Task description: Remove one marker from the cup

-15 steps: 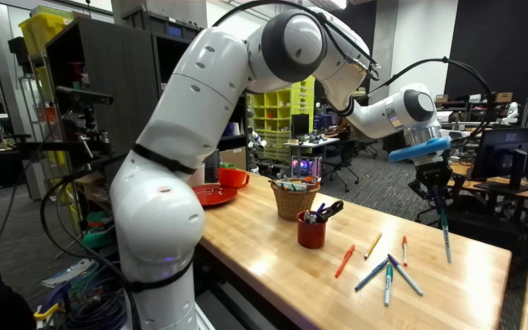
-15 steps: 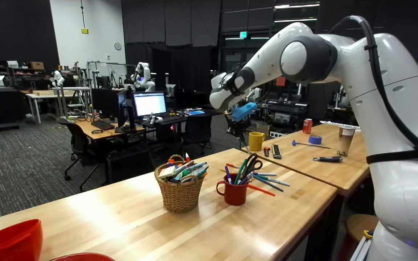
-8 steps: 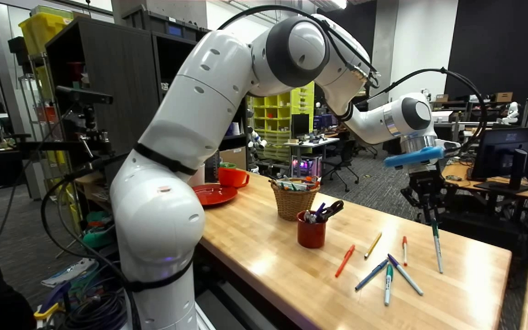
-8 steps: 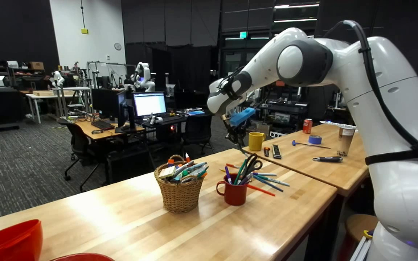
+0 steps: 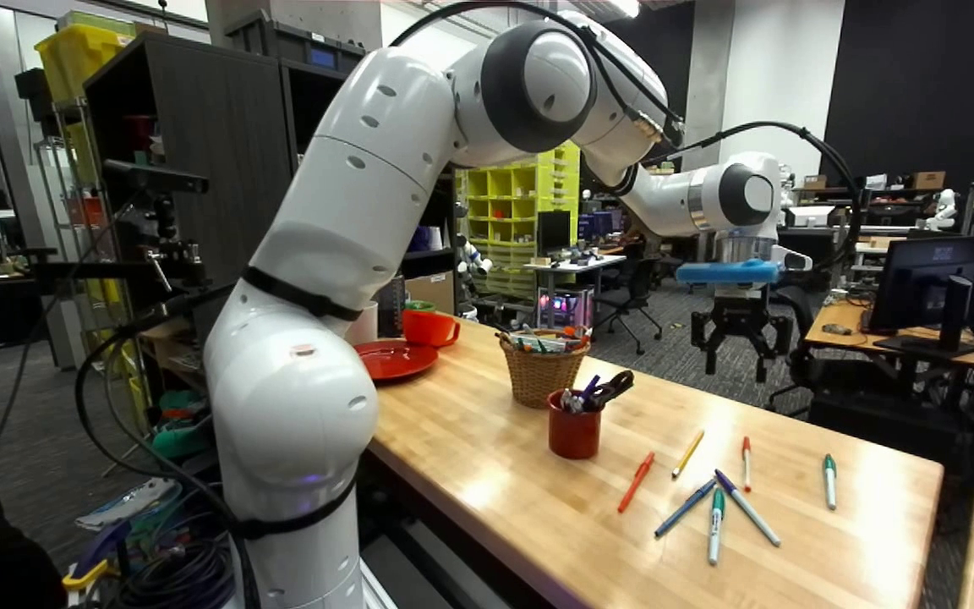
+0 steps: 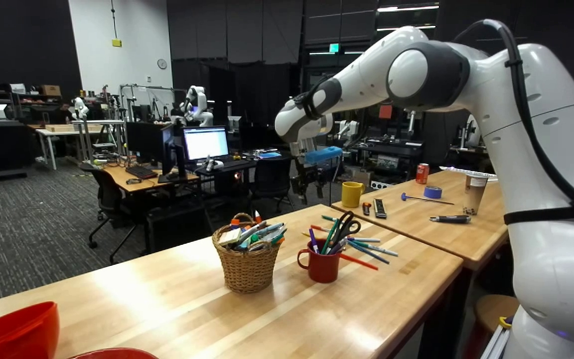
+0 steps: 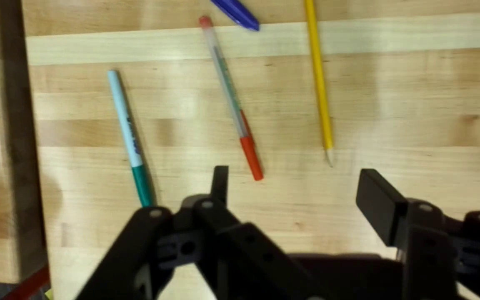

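Note:
A light-blue marker with a teal cap (image 7: pixel 126 121) lies flat on the table near its end, also visible as the marker (image 5: pixel 829 482) in an exterior view. My gripper (image 7: pixel 293 185) is wide open with nothing between its fingers. It hangs above the table's far edge, to one side of the marker, as the gripper (image 5: pixel 736 369) shows in an exterior view. The cup, a red mug (image 6: pixel 323 269), stands upright and holds scissors and several pens; its handle faces the wicker basket.
A wicker basket (image 6: pixel 248 269) full of markers stands beside the mug. On the table lie a red pen (image 7: pixel 231 91), a yellow pencil (image 7: pixel 318 75), an orange-red pen (image 5: pixel 637 482), a blue pen (image 5: pixel 686 507) and a green-capped marker (image 5: pixel 715 529). A red plate (image 5: pixel 394 359) lies farther back.
The marker hung from my shut gripper and was lowered toward the table. Now the gripper has opened and moved sideways away from it, and the marker lies on the table.

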Controlling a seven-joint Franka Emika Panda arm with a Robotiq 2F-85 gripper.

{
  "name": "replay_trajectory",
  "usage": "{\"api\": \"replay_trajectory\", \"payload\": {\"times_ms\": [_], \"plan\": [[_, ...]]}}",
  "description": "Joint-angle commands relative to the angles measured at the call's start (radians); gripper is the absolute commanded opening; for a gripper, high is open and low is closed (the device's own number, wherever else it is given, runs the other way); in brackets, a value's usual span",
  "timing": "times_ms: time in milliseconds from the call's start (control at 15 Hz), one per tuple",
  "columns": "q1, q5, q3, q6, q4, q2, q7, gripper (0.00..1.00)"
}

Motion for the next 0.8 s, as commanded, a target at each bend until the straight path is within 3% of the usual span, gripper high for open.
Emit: {"api": "replay_trajectory", "payload": {"times_ms": [0, 267, 733], "plan": [[-0.024, 0.113, 0.037, -0.034, -0.073, -0.140, -0.066, 1.00], [-0.025, 0.205, 0.035, -0.049, -0.170, -0.295, -0.133, 1.00], [0.000, 0.200, 0.008, -0.006, -0.456, -0.588, -0.173, 1.00]]}}
